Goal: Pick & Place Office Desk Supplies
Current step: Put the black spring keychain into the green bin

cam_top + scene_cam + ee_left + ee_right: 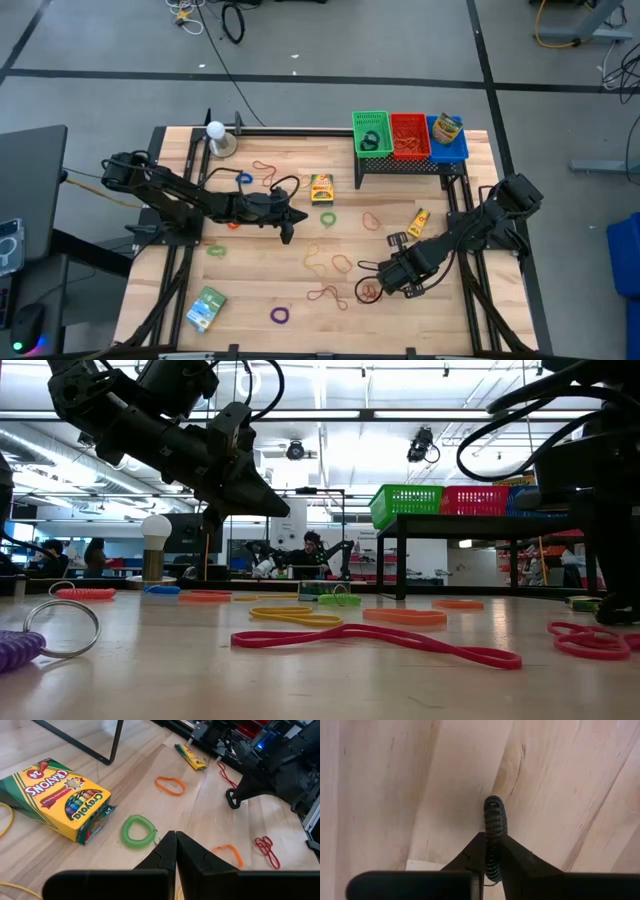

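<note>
**Black coil ring pinched at the table's lower right; lift and carry to the bins judged next**

The right tool (490, 851) is seen lowered onto the wooden table (250, 310) at about 4 o'clock from the table's centre, its two fingers drawn in on a black coil ring (494, 827) that stands pinched between them. The grasp step of the pick is therefore judged to be in hand, with the ring resting at table level and not yet raised.

The left tool (175, 851) is held above the middle of the table with its fingers pressed together and nothing between them; it is judged to be waiting. Just beyond it lie a green coil ring (138, 830) and the yellow crayon box (56, 796).

The next move is judged to call for a straight lift, then a carry toward 12 o'clock, where the green bin (371, 133), red bin (409, 135) and blue bin (447, 138) are set side by side on a black stand (405, 167).

Room for moving: red rubber bands (369, 291) lie touching or just beside the right tool and could be dragged along. A small yellow packet (418, 222) lies along the path to the stand. The stand's front rail and the bin rims must be cleared from above. The table's right edge is near the right arm, while open board is left toward 6 o'clock
</note>
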Motion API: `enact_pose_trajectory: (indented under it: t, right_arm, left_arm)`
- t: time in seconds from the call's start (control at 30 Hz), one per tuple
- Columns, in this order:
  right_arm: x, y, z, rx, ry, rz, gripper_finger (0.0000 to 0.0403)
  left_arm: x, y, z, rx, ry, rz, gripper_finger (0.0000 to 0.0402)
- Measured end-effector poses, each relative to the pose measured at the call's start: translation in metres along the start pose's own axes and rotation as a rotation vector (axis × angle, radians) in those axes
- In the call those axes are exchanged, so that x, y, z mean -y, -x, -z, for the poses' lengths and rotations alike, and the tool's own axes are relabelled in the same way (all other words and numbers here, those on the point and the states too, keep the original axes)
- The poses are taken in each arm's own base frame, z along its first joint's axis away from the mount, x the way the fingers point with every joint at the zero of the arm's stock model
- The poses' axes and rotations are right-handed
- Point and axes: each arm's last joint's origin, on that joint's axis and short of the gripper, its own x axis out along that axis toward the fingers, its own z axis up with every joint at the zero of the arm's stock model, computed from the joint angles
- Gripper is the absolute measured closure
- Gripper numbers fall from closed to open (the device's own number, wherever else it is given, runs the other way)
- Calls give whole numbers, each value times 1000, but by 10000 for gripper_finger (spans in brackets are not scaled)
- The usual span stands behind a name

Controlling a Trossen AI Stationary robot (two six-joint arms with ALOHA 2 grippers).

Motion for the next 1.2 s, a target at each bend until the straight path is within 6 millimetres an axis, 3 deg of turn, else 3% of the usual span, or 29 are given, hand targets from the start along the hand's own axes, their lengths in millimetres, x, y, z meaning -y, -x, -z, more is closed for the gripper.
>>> enact_pose_trajectory:
  t: [0.23, 0.5, 0.73, 1.2]
  right_arm:
    - [2, 10, 2, 42, -7, 0, 366]
    - [8, 39, 7, 157, -59, -30, 368]
    - [14, 69, 7, 281, -140, -41, 368]
    - [25, 106, 22, 465, -401, -87, 369]
  left_arm:
    - [0, 0, 0, 0, 0, 0, 392]
    - [-1, 0, 0, 8, -27, -15, 392]
    - [-1, 0, -1, 22, -27, -40, 392]
    - [-2, 0, -1, 28, -49, -55, 392]
